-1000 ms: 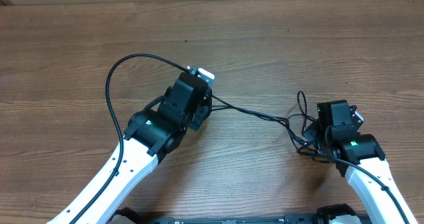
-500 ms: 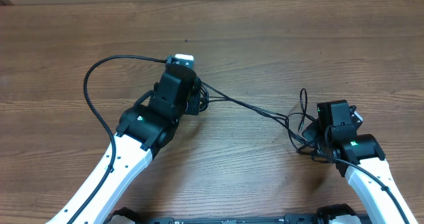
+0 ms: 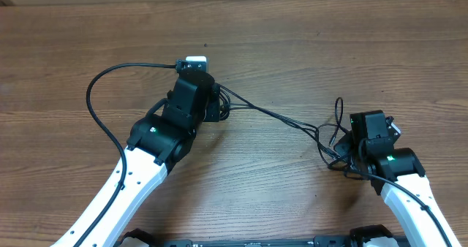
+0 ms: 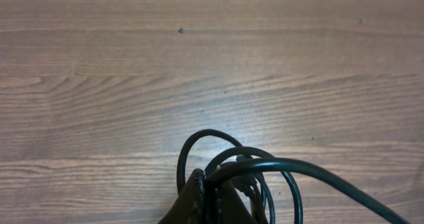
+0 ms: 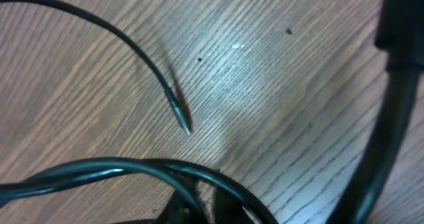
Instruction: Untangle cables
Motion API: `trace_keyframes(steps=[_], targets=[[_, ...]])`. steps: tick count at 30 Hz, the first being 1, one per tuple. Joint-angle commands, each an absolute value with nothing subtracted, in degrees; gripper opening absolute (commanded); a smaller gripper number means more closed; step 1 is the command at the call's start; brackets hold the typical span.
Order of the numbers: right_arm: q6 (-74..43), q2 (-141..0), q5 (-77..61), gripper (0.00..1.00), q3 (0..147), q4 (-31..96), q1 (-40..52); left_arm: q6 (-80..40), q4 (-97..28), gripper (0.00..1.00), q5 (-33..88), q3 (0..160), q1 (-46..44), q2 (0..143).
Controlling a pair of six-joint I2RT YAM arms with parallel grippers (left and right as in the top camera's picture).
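Observation:
The cables point(image 3: 278, 118) are thin black cords stretched across the wooden table between my two grippers. They bunch into a small tangle point(image 3: 329, 141) by the right one. My left gripper point(image 3: 216, 105) is shut on them. In the left wrist view the fingertips point(image 4: 199, 184) pinch several looped strands point(image 4: 298, 166). My right gripper point(image 3: 346, 153) sits at the tangle. In the right wrist view its jaws point(image 5: 202, 188) stand almost together with cords point(image 5: 119, 164) crossing their tips. A loose pointed cable end point(image 5: 182, 121) lies on the wood beyond.
A thicker black wire point(image 3: 91, 104) fixed to the left arm arcs out to the left and ends at a white connector point(image 3: 195, 60) on the wrist. Bare wooden table point(image 3: 307, 50) lies behind both arms.
My left gripper has moved left and away from the right arm, drawing the cables out longer between the two. The right arm has stayed in place.

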State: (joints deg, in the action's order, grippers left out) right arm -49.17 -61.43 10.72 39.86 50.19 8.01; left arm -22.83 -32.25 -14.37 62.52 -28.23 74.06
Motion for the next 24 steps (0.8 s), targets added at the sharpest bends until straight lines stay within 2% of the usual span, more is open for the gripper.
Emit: trace_keyframes(steps=[1,8,15,20,24], targets=[[-48.73,-60.88,10.0,0.21,40.47,49.65,7.66,-24.86,-31.03,0.04,-16.08,63.51,-26.26,73.71],[-41.39,-60.88,-4.54,0.41,40.47,43.44,7.66,-19.79,-31.05,0.04,-10.11,63.48,-26.28,73.73],[-37.39,-60.86,-8.25,0.6,40.47,41.63,7.66,-13.65,-30.98,0.04,-3.14,63.48,-26.28,73.73],[-37.08,-60.86,-8.32,0.61,40.47,40.82,7.66,-10.28,-30.3,0.04,3.44,63.48,-26.28,73.73],[-31.22,-60.88,-12.32,0.66,40.47,39.27,7.66,-3.07,-26.39,0.04,16.36,63.48,-26.28,73.71]])
